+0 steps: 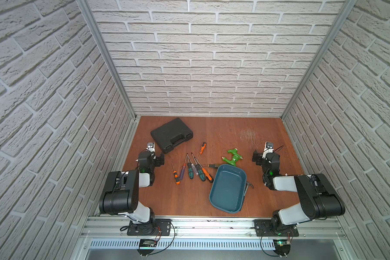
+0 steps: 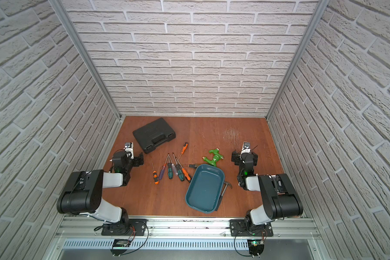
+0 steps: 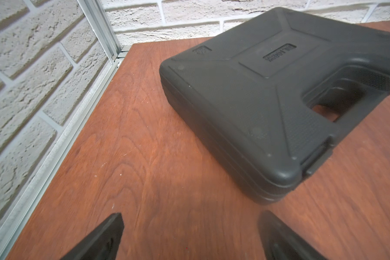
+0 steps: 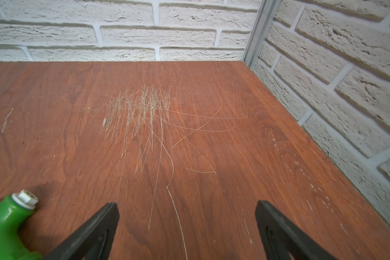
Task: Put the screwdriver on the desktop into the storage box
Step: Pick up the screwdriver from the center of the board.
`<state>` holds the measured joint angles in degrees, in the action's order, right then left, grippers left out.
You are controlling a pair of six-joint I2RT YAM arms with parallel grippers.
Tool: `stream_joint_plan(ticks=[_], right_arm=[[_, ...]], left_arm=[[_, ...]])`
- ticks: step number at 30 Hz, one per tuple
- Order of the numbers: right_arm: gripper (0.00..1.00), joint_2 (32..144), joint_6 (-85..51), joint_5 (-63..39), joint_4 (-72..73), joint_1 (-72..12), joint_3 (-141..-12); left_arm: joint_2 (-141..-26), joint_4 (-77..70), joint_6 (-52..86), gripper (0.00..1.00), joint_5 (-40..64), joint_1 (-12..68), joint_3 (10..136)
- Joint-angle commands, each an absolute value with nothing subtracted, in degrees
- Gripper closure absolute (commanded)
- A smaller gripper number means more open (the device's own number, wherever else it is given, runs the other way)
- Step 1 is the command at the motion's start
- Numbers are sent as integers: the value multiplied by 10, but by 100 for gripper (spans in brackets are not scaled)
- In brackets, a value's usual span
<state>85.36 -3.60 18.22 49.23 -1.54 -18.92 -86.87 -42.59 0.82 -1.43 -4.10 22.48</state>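
Orange, green screwdrivers (image 1: 190,172) lie crossed beside box (image 1: 227,189); left hand (image 3: 189,225), right hand (image 4: 187,213) wide, empty. Risk: lifting one drags neighbours.

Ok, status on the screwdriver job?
Left end effector, right end effector open, empty. Screwdrivers loose on desktop beside storage box, box empty. Nothing blocking.

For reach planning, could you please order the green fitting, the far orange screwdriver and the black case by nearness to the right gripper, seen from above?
From the right gripper, in a top view:
1. the green fitting, just to its left.
2. the far orange screwdriver, near the middle.
3. the black case, far left, toward the back wall.
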Motion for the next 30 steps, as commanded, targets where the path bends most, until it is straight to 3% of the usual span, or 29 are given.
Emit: stream_joint_plan(ticks=[1,5,11,19,24,30], right_arm=[[0,801,-24,179,529,-14,-168],[1,657,-42,203,229,-11,-263],[1,611,-196,265,-109,-4,-423],[3,588,-309,69,-241,-3,-485],[3,561,-348,-22,-241,-10,-468],[6,560,-383,-40,-314,-39,-469]], left_arm=[[-802,-367,2,2,-22,-37,260],[-705,-261,9,2,-67,-27,282],[-611,-18,114,2,-80,-27,357],[-614,269,320,2,9,3,454],[-601,325,401,4,-56,131,454],[-636,358,461,14,-15,164,436]])
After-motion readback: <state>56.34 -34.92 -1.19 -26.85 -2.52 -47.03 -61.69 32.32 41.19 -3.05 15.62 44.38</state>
